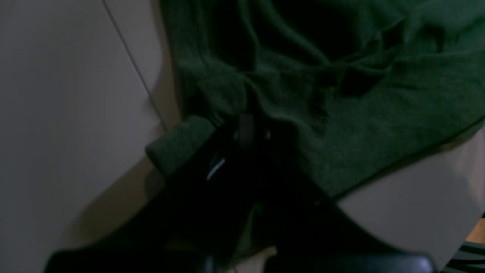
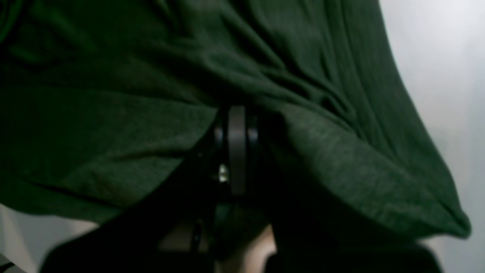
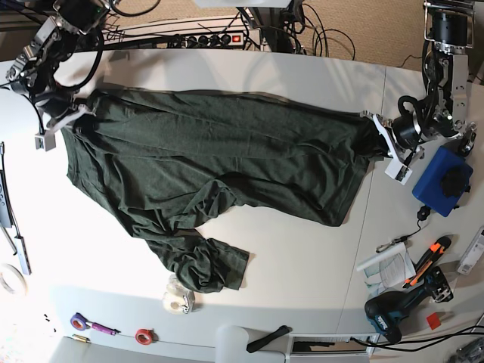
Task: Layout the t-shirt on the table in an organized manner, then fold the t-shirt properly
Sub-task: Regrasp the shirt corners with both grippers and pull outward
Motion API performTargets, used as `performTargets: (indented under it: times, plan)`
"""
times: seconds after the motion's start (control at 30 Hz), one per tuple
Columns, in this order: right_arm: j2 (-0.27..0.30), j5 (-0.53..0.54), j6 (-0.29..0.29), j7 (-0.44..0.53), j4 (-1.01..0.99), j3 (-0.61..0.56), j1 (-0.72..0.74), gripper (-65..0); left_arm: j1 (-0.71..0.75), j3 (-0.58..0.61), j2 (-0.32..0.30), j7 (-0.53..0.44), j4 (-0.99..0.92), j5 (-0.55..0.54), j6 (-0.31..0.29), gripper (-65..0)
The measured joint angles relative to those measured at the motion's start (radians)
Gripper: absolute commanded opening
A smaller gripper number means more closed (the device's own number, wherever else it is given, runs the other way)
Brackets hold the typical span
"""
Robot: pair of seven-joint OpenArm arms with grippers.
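Clearly the very large white smooth table, with its thin seam line between two panels, serves as the spreading surface — the large dark green knit t-shirt lies stretched across the middle of it from about nine o'clock to three o'clock in the base view. It looks pulled taut along its far edge because each arm holds one end, which I judge to be the laying-out step, not yet the folding. One part still trails in a rumpled bunch toward six o'clock, near a small roll of white tape.

At three o'clock in the base view the left gripper has its jaws together, pinched on the cloth's edge; its wrist view shows a small thick flap of green fabric sticking out beside the dark fingers. At ten o'clock the right gripper is likewise clamped on the shirt, and its wrist view shows fabric draping over the closed black fingers (so that end appears lifted a little off the table).

A blue boxy device and an orange-handled tool sit clear of the cloth at about four o'clock.

No brand, label or legible writing can be made out — the shirt is plain.
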Motion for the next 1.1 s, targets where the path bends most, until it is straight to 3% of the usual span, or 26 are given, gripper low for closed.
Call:
performTargets:
  times: [0.6, 0.9, 1.1]
  plan:
    - [0.02, 0.027, 0.005, 0.057, 0.013, 0.002, -0.121, -65.0, 0.095, -0.023, -0.004, 0.007, 0.056, -0.053, -0.001, -65.0]
    - [0.046, 0.116, 0.007, -0.039, 0.012, 0.035, -0.142, -65.0, 0.229, -0.156, 0.003, 0.098, 0.148, -0.106, -0.017, -65.0]
    - [0.067, 0.114, 0.008, -0.066, 0.011, 0.05, -0.15, -65.0, 0.266, -0.201, 0.003, 0.129, 0.153, -0.146, -0.036, -65.0]
